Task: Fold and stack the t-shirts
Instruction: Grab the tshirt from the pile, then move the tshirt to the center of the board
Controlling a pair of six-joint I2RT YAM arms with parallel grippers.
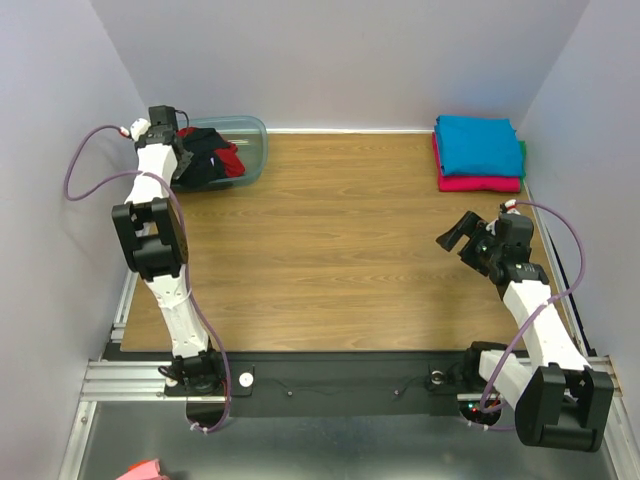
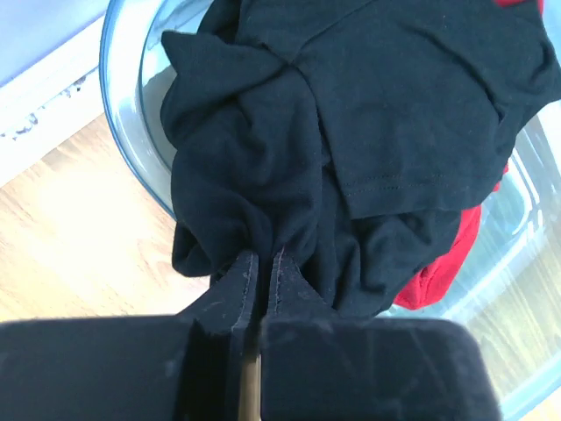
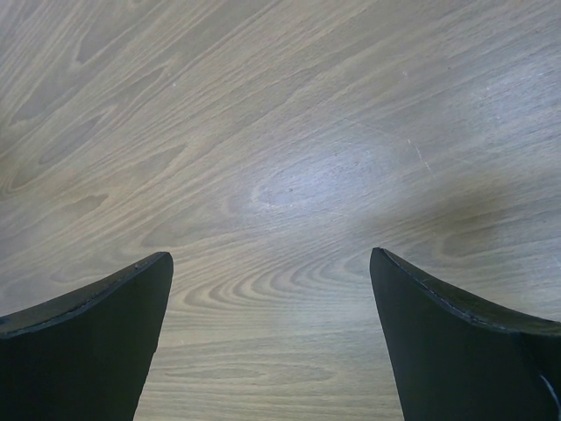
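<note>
A crumpled black t-shirt (image 2: 394, 105) fills the translucent tub (image 2: 131, 132) and hangs over its near rim. My left gripper (image 2: 263, 259) is shut on a pinched fold of that black cloth at the rim. A red t-shirt (image 2: 443, 263) shows under it. From above, the left gripper (image 1: 180, 150) is at the tub (image 1: 252, 150) in the far left corner. A folded turquoise t-shirt (image 1: 478, 145) lies on a folded magenta t-shirt (image 1: 480, 183) at the far right. My right gripper (image 1: 455, 235) hovers open over bare wood, its jaws (image 3: 272, 263) wide apart and holding nothing.
Walls close in the wooden table (image 1: 340, 250) on the left, back and right. The arm bases sit on a black rail (image 1: 340, 385) at the near edge. A pink object (image 1: 140, 470) lies below the table at the bottom left.
</note>
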